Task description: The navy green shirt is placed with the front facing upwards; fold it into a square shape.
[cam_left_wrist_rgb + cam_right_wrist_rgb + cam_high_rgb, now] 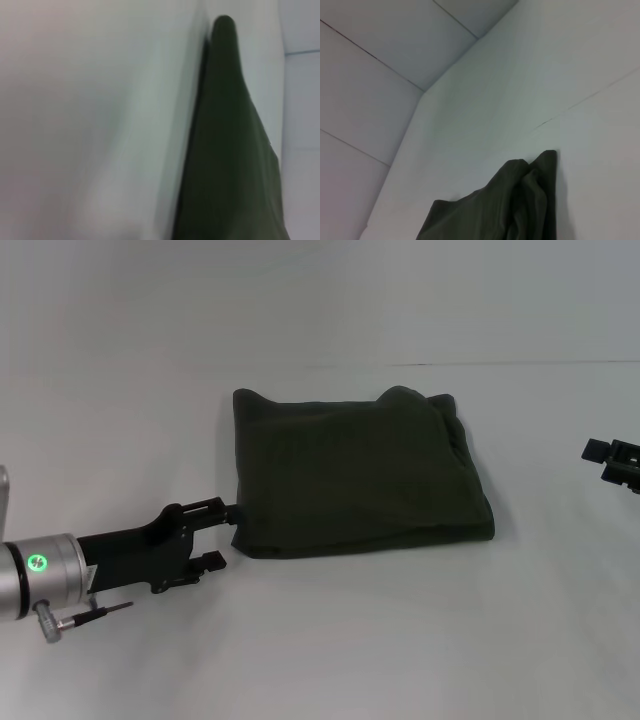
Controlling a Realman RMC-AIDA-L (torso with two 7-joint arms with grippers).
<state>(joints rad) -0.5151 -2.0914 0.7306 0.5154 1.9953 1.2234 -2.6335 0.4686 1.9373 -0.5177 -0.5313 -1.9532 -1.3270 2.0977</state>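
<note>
Watching my left gripper (pixel 222 534) low near me, fingers spread wide w/ nothing between them; the upper fingertip (pixel 232 507) sits right at the near-left corner of the navy green shirt (pixel 360 475), touching or just shy, can't tell which, the lower one is clear of the cloth. Just beyond the fingers the shirt lies flat on the white table (pixel 330 640), folded into a rough rectangle, no lettering showing, far edge bunched w/ two small humps. Right gripper (pixel 612 458) is parked well off past the shirt's right side, at the view's edge; can't tell its finger state.
</note>
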